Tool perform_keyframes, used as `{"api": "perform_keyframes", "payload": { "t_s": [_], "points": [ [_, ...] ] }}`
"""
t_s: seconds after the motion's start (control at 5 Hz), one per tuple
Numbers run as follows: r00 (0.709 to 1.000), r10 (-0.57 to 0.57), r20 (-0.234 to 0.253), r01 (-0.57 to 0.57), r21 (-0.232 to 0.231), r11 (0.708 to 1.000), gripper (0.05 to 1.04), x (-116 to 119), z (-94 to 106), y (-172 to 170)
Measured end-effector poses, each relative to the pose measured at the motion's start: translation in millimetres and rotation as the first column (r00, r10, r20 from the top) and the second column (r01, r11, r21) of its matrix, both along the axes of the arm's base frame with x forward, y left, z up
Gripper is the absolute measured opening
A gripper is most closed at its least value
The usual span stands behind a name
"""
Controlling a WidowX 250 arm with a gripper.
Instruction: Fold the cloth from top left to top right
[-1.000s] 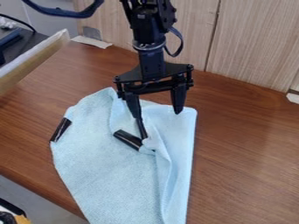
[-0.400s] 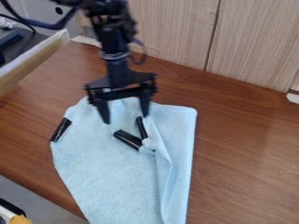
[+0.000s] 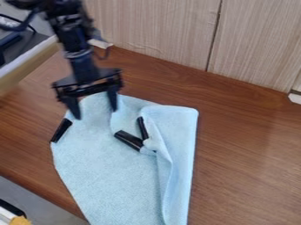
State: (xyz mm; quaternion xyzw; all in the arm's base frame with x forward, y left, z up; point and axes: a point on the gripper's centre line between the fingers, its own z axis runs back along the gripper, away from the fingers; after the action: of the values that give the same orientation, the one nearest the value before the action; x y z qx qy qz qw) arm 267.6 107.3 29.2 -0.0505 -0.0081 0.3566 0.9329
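- Light-blue cloth on the brown table, its right side folded and creased, its bottom past the view's edge
- Black pieces lie by the fold, another at the left edge
- Table wood stretches right of the cloth; wall behind
- Claw, spread wide, holding nothing, has swung left; cloth unchanged

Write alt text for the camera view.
Light blue cloth, creased toward the right, on a brown table; open black tool above its upper left. Three black pieces lie on the cloth, one at its left edge.
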Motion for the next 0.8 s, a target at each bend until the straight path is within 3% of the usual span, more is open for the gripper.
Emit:
{"api": "perform_keyframes", "payload": {
  "t_s": [0.6, 0.8],
  "points": [
    [0.999, 0.01, -0.046, -0.007, 0.053, 0.999, 1.001, -19, -4.1, 38],
    [0.995, 0.021, -0.095, -0.012, 0.087, 0.996, 0.955, -24, -16.6, 44]
  ]
}}
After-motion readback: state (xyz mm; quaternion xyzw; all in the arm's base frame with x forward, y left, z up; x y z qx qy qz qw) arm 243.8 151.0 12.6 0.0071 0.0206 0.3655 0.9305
